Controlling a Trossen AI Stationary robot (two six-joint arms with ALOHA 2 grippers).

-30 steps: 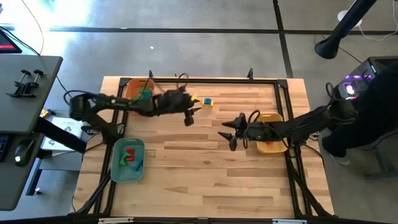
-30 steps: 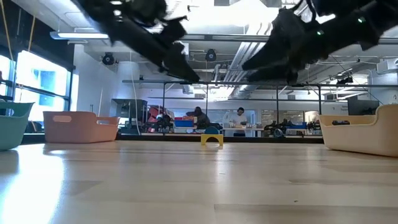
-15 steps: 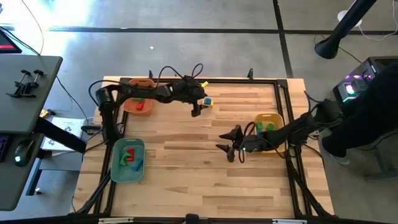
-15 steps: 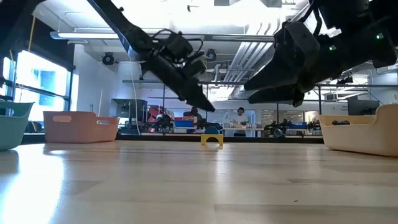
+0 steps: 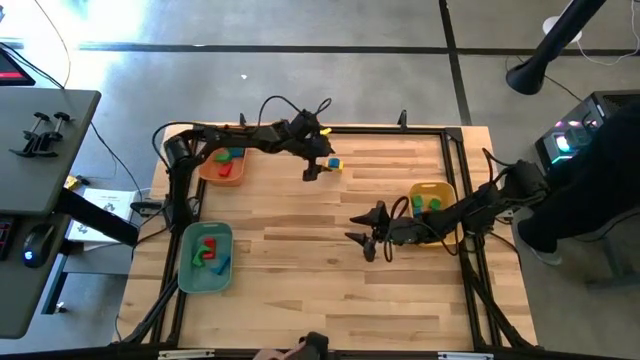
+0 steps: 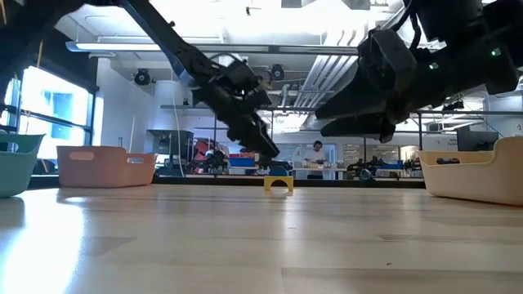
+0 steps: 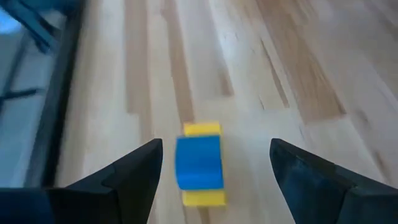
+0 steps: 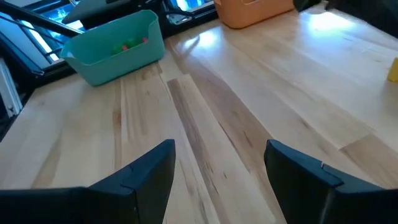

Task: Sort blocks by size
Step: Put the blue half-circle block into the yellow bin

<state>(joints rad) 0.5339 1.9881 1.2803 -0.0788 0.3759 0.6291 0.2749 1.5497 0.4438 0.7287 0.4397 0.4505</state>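
Left pincer (image 5: 312, 173) now off orange tray (image 5: 205, 172), moved across to blue-and-yellow block pair (image 5: 333, 164) near table's far edge; fingers (image 7: 127, 171) spread wide, straddling pair, not touching. Judgement: drop done, next pick lined up. Right pincer (image 5: 368, 236) spread, empty, hovering just beside yellow tray (image 5: 432, 187).

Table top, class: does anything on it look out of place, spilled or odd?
Nothing is spilled or damaged. The only stray items are a blue block and a yellow block touching each other on the bare table near its far edge, outside the three trays. The left pincer hovers open by them.
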